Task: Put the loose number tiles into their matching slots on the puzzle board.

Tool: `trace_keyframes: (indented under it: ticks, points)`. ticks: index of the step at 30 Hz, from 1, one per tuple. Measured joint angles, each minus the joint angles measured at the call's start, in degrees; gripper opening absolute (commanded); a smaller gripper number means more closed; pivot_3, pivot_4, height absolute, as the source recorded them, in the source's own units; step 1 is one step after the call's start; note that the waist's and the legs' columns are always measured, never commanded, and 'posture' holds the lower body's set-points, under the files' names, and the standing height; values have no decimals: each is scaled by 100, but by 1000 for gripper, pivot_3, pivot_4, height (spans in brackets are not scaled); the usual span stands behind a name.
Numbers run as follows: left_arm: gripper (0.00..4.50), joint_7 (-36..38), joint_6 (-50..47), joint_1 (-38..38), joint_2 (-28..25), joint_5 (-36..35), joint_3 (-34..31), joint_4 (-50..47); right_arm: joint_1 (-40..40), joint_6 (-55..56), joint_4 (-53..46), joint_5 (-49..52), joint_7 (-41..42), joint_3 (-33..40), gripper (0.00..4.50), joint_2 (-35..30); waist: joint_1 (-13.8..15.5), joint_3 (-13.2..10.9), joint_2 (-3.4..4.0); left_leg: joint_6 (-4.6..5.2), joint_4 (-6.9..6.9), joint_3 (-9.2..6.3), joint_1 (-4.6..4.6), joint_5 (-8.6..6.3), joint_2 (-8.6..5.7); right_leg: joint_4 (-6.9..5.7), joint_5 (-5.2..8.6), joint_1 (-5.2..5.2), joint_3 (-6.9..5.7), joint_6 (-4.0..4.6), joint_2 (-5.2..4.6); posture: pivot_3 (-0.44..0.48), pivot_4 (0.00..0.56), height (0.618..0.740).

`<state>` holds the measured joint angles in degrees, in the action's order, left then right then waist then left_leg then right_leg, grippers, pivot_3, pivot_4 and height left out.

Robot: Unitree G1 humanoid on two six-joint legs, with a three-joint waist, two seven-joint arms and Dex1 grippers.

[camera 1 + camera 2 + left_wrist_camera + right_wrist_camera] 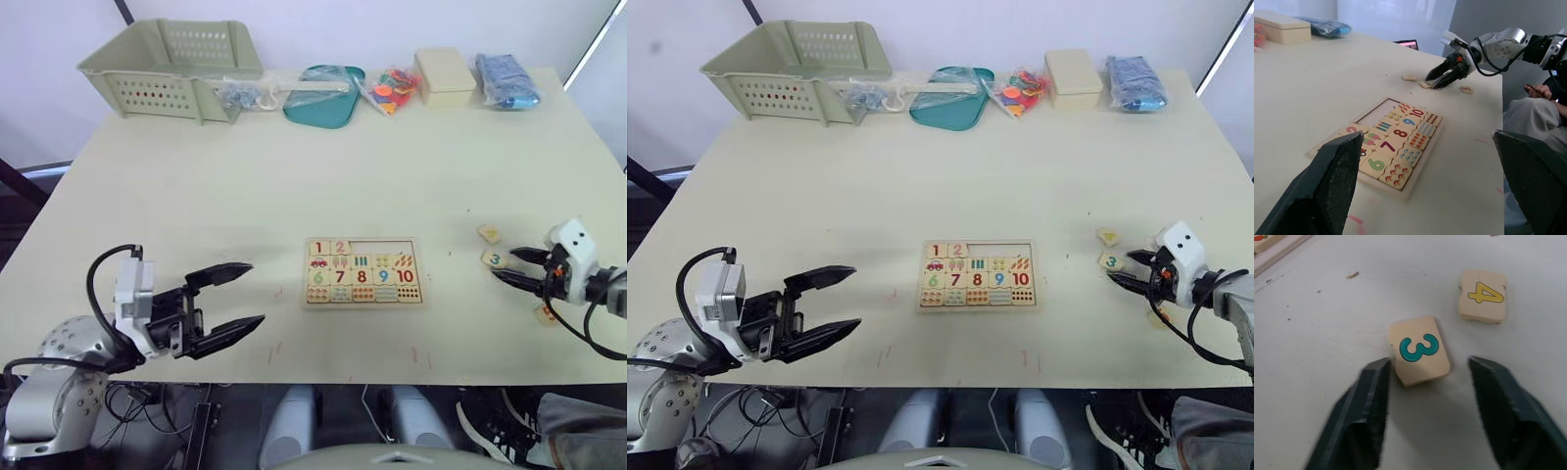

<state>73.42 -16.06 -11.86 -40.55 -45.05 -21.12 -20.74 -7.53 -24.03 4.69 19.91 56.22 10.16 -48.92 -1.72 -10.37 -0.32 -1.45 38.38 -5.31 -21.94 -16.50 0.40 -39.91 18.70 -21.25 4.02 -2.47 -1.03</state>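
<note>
The puzzle board (421, 294) lies at the table's middle front. Tiles 1 and 2 sit in its far row, and the matching slots (387, 247) beside them are bare. To the right lie loose number tiles: a green 3 (1419, 350), a yellow 4 (1482, 295), and a third tile (545, 313) with an unreadable digit near the front edge. My right gripper (502, 263) is open and low over the table, its fingertips either side of the 3's near edge, apart from it. Left of the board, my left gripper (256, 292) hovers open and holds nothing.
Along the far edge stand a green basket (171, 64), a teal tray (323, 98), a bag of coloured pieces (392, 90), a cream box (444, 75) and a blue bag (505, 80). A person's hand (1537, 90) shows beyond the table's front edge, at the right.
</note>
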Motion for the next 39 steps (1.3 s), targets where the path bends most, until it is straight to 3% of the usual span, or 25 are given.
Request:
trace_keyframes:
  ticks: [15,18,20,21,29,34,39]
  points:
    - [4500,3,-97,51,-3,-11,0,-28,142,-22,-215,40,-152,27,2697,81,-41,1,-1,0,0,1,0,0,0,1,0,0,0,0,0,0,150,740]
    - [4500,86,-99,42,-46,-19,-32,-24,139,-20,-214,36,-149,26,1935,81,-44,1,-1,0,0,0,0,0,0,1,0,0,0,0,1,0,150,740]
    - [4500,160,-92,14,-48,-23,-82,-4,135,-9,-210,34,-129,21,1118,82,-48,1,-1,0,0,1,0,0,0,1,0,0,0,0,0,0,150,740]
    - [4500,184,-89,-10,-48,-25,-89,3,130,8,-202,31,-111,15,969,81,-49,1,-1,0,0,1,0,0,0,1,0,0,0,0,0,0,150,740]
    - [4500,131,-156,-194,-40,-200,-130,5,94,139,-165,-41,33,-17,969,25,-52,0,-1,0,0,0,0,0,0,1,0,0,2,0,-1,0,150,740]
    - [4500,106,-91,-408,-24,-222,-231,-8,-23,166,-840,-147,204,-83,969,-359,-71,-2,3,0,-2,-16,3,0,2,1,0,-2,9,0,-1,0,150,740]
    - [4500,-43,383,-441,218,80,-343,109,-1179,-931,-1984,71,556,-811,969,-850,-73,-7,7,0,-1,-25,4,0,13,1,-8,-2,2,11,-1,0,150,740]
